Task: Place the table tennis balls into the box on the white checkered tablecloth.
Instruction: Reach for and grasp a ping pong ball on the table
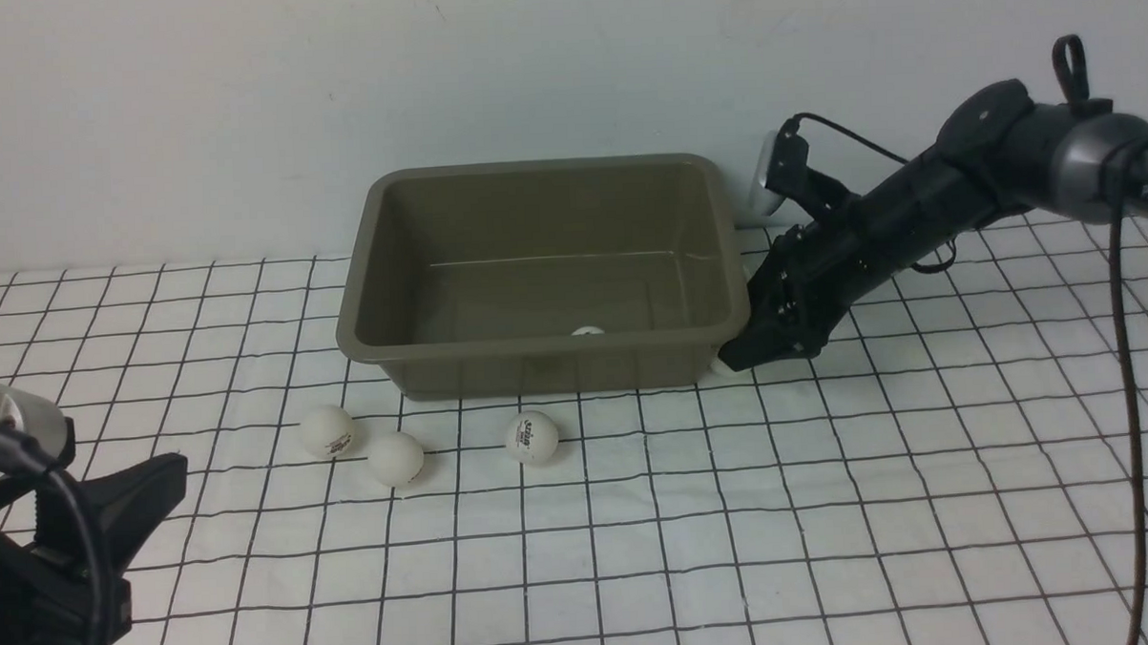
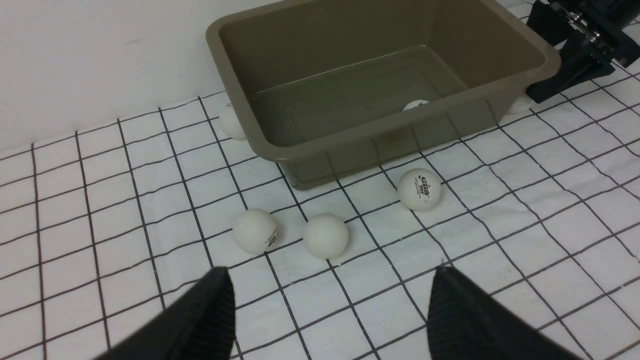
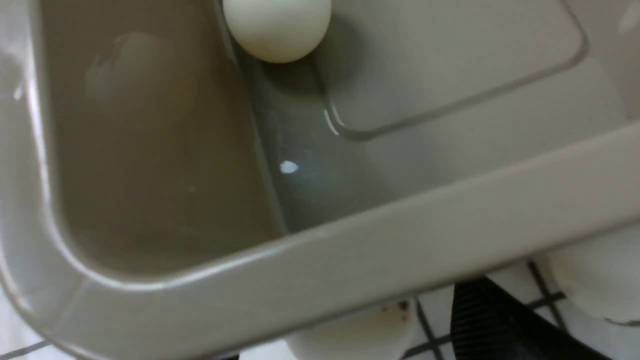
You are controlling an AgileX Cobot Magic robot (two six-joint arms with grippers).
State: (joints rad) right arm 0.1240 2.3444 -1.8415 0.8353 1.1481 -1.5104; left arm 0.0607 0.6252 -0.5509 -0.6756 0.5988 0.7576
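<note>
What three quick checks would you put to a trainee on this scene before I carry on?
1. How many balls lie inside the box?
2. True or false: the left jaws are shut on a ball.
3. Where are the right jaws?
A) above the middle of the box
B) low over the cloth, at the box's right front corner
C) beside the three balls in front of the box

Key:
1. One, near the front wall.
2. False: they stand wide open and empty.
3. B
</note>
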